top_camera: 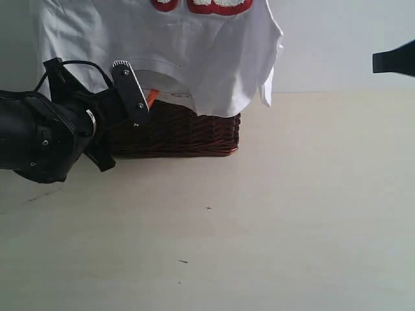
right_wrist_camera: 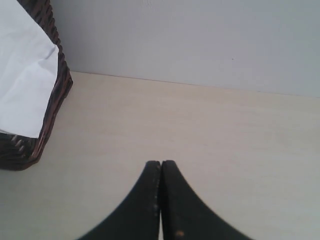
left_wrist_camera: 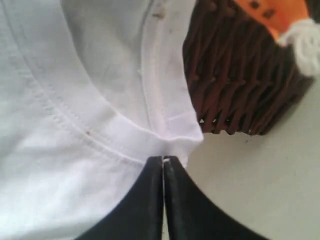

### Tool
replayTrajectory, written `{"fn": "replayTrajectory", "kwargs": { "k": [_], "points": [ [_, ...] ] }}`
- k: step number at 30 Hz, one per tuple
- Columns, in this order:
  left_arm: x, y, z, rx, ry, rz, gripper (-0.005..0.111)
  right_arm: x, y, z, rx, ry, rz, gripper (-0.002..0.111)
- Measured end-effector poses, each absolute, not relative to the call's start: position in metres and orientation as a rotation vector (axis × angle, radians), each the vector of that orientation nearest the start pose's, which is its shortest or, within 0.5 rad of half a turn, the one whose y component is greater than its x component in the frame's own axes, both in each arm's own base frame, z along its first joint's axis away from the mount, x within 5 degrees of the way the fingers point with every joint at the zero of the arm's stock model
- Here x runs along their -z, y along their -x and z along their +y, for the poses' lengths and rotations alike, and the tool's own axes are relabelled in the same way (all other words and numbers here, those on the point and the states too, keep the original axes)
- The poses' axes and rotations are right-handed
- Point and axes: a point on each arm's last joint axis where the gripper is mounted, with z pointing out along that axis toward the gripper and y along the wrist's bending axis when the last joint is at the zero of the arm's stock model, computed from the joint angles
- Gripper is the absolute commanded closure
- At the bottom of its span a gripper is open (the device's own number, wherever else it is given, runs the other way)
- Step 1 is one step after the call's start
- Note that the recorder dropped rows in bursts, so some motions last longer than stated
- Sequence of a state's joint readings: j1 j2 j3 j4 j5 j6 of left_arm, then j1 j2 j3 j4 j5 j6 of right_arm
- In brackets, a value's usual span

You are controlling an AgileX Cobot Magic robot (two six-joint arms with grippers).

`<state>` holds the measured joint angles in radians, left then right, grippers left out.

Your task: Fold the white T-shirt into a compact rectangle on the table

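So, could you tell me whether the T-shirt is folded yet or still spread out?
Not folded: the T-shirt hangs loosely draped over the basket, spread across its whole width.

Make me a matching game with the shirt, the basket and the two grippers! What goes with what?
Things:
1 shirt
2 basket
3 left gripper
4 right gripper

States:
A dark brown wicker
B shut, holding nothing
C white, hanging over the basket
D shut on the shirt's edge

Pairs: 1-C, 2-A, 3-D, 4-B
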<state>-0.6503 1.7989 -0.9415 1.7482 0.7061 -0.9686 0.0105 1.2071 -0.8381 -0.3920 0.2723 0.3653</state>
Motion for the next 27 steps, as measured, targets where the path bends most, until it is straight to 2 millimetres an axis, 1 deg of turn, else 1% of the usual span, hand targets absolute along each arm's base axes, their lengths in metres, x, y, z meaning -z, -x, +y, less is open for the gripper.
{"fn": "replayTrajectory", "kwargs": {
  "k": [5,7,14,16,18,19,20,21,24,25,27],
  "points": [
    [-0.191,-0.316,-0.168,-0.862,-1.15,1.818,0.107,-0.306,-0.261,-0.007,0.11,-0.036,2.104,0.108],
    [-0.199,-0.315,-0.168,-0.842,-1.144,1.805,0.107,-0.306,-0.261,-0.007,0.11,-0.036,2.104,0.108],
    [-0.25,-0.298,-0.167,-0.709,-1.078,1.712,0.107,-0.306,-0.261,-0.007,0.11,-0.036,2.104,0.108],
    [-0.264,-0.292,-0.165,-0.674,-1.069,1.691,0.105,-0.306,-0.261,-0.007,0.11,-0.036,2.104,0.108],
    [-0.268,-0.286,-0.164,-0.647,-1.118,1.673,0.096,-0.306,-0.261,-0.007,0.11,-0.036,2.104,0.108],
    [-0.265,-0.284,-0.164,-0.647,-1.159,1.669,0.091,-0.306,-0.261,-0.007,0.11,-0.036,2.104,0.108],
    [-0.261,-0.281,-0.163,-0.652,-1.194,1.668,0.083,-0.306,-0.261,-0.007,0.11,-0.036,2.104,0.108],
    [-0.254,-0.279,-0.162,-0.664,-1.247,1.663,0.074,-0.306,-0.261,-0.007,0.11,-0.037,2.104,0.108],
    [-0.234,-0.271,-0.155,-0.722,-1.4,1.648,0.04,-0.306,-0.26,-0.007,0.112,-0.038,2.107,0.108],
    [-0.228,-0.269,-0.152,-0.745,-1.443,1.639,0.033,-0.306,-0.26,-0.007,0.112,-0.038,2.107,0.108],
    [-0.218,-0.267,-0.143,-0.782,-1.494,1.635,0.031,-0.306,-0.26,-0.007,0.111,-0.037,2.106,0.108]
  ]
}}
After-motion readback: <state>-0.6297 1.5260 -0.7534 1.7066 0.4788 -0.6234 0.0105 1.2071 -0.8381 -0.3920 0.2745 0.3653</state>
